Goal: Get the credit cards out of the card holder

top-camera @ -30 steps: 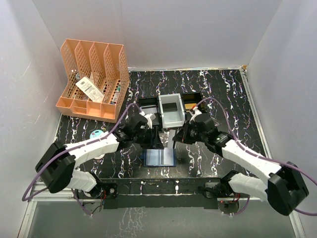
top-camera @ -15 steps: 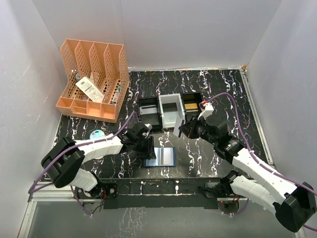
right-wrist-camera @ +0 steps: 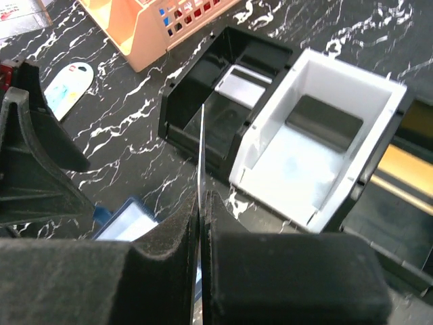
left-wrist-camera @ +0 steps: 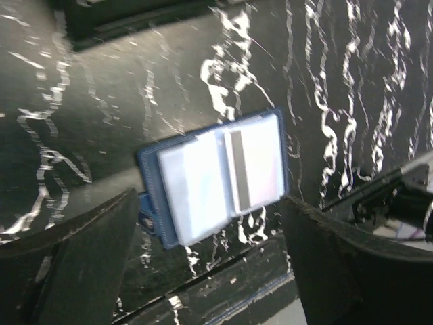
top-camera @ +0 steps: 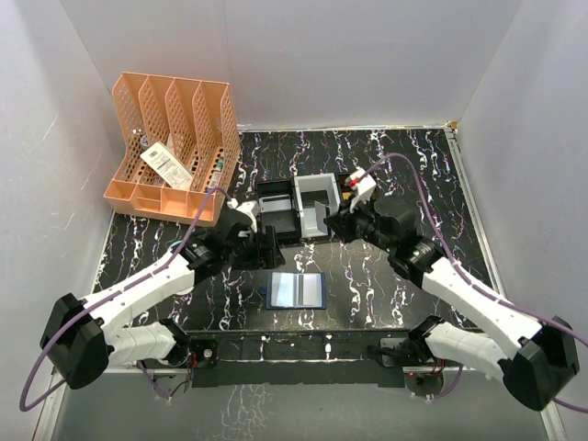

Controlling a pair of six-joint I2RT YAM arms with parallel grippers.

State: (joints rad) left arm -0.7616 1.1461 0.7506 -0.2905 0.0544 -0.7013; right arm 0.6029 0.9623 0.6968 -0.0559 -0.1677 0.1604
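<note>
1. Card holder (top-camera: 297, 290) is lying flat and wide open on the table (top-camera: 413, 165), close to the near edge, between the two arms and touching neither.
2. It looks light and floppy, with a soft fold down the middle, so I'd guess it slides or lifts if you tug a card without pinning it. The outer navy rim seems the safest place to press it down.
3. Its long axis runs left to right, roughly along the table edge with a slight tilt. The pale inner faces point up.
4. The left wrist view is blurry. There's a grey band near the fold, but I can't tell if it's a card in a slot.
5. The left gripper (top-camera: 262, 246) sits just behind the holder with its jaws spread wide and nothing in them.
6. The right gripper (right-wrist-camera: 201, 203) is clamped on one credit card (right-wrist-camera: 201, 152). The card is thin, stiff and probably slick, and it's pinched by its lower part.
7. That card stands on edge, poking out past the fingertips toward the black tray (right-wrist-camera: 177, 112) and the white tray (right-wrist-camera: 265, 135).
</note>
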